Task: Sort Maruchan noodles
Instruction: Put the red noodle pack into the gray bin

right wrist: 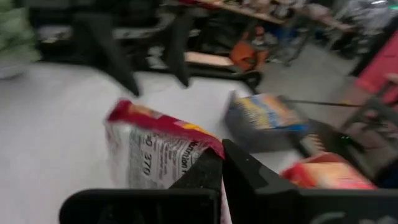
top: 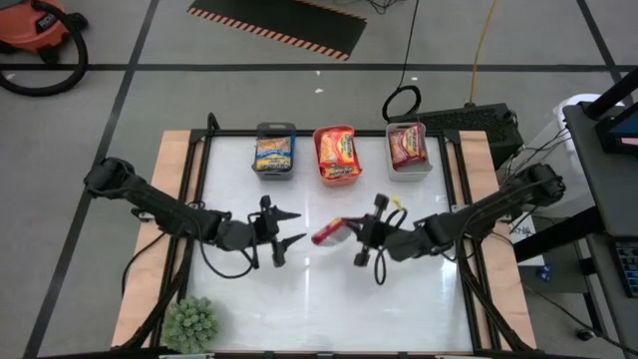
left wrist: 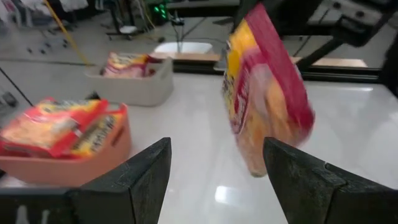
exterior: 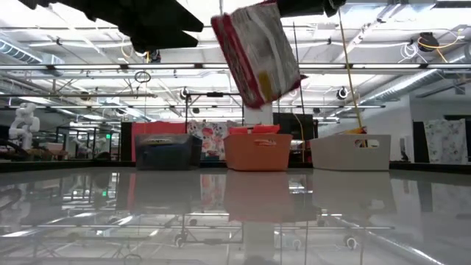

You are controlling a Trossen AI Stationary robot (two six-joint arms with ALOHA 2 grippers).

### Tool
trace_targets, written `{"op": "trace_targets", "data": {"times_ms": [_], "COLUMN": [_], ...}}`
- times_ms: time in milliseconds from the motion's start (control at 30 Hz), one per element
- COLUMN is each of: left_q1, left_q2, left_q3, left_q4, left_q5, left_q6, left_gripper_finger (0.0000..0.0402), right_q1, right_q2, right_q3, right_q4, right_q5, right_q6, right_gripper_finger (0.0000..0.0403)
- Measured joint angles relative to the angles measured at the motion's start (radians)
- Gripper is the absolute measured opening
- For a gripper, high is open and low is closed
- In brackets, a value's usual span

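Observation:
A red-and-silver Maruchan noodle packet (top: 327, 234) hangs above the table's middle, with my right gripper (top: 353, 231) shut on it. My left gripper (top: 297, 228) stands open just to the packet's left, its two fingers (left wrist: 138, 179) apart and touching nothing. In the left wrist view the packet (left wrist: 267, 93) shows beyond that gap. More packets lie in three bins at the far edge: blue-yellow ones in the grey bin (top: 274, 152), orange-red ones in the orange bin (top: 337, 156) and red ones in the white bin (top: 408, 150). My right gripper pinches the packet between its two shut fingers (right wrist: 245, 171) at one end, by its red sealed edge (right wrist: 200, 145). The fingers come nearly level from the table's right. The packet (exterior: 257, 51) hangs tilted and lifted clear of the table.
A small green plant (top: 189, 324) stands at the near left corner. The three bins (exterior: 257, 151) stand in a row along the far edge. Black frame rails (top: 194, 189) run along the table's sides. White tabletop (top: 329, 299) lies bare toward the near edge.

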Motion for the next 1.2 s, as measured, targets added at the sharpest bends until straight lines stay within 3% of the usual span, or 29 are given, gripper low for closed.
{"op": "trace_targets", "data": {"times_ms": [233,400,667,967,1200], "left_q1": [0.084,0.158,0.254,0.318,0.385], "left_q2": [0.0,0.0,0.0,0.0,0.0], "left_q3": [0.0,0.0,0.0,0.0,0.0], "left_q4": [0.047,0.06,0.134,0.165,0.158], "left_q5": [0.016,0.148,0.229,0.232,0.384], "left_q6": [0.127,0.149,0.218,0.251,0.216], "left_gripper_finger": [0.026,0.026,0.027,0.0349,0.0356], "right_q1": [-0.064,-0.099,-0.17,-0.269,-0.303], "right_q2": [-0.057,-0.058,-0.058,-0.058,-0.058], "right_q3": [0.0,0.0,0.0,0.0,0.0], "right_q4": [-0.02,-0.03,-0.013,-0.012,-0.011], "right_q5": [0.065,0.063,0.058,-0.105,-0.125], "right_q6": [-0.034,-0.034,-0.073,-0.061,-0.055], "right_gripper_finger": [0.0,0.0,0.0,0.0,0.0]}}
